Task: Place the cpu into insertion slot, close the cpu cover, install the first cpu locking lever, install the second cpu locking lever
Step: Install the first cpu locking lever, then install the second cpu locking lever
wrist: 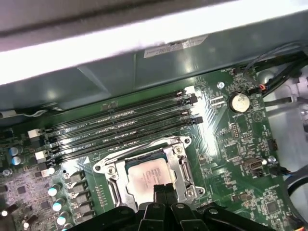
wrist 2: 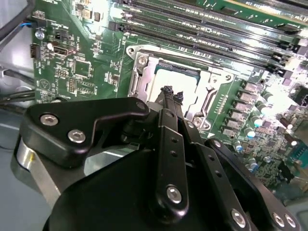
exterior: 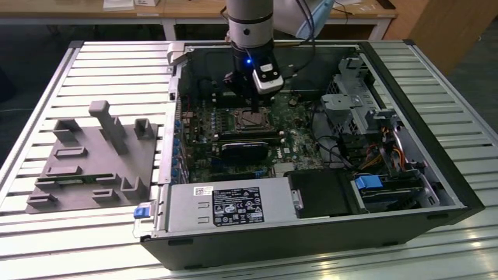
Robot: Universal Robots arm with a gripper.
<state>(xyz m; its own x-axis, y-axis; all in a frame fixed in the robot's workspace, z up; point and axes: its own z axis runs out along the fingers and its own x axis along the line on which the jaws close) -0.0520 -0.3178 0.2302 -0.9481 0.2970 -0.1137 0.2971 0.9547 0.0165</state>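
Fingers (wrist 2: 169, 92) pressed together, empty, tips just above the cpu (wrist: 147, 179) inside the insertion slot (wrist: 180, 166).

silver-grey cpu (wrist: 147, 177), green motherboard (wrist: 231, 144), black memory slots (wrist: 120, 127).

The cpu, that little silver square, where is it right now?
In the first wrist view the cpu sits in the insertion slot beside the long memory slots, with the tool just above it.

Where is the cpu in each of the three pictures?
Exterior view: the cpu lies mid-motherboard, directly under the gripper.
Second wrist view: the cpu sits just past the gripper.
First wrist view: the cpu sits beside the gripper.
Shared landmark: the memory slots.
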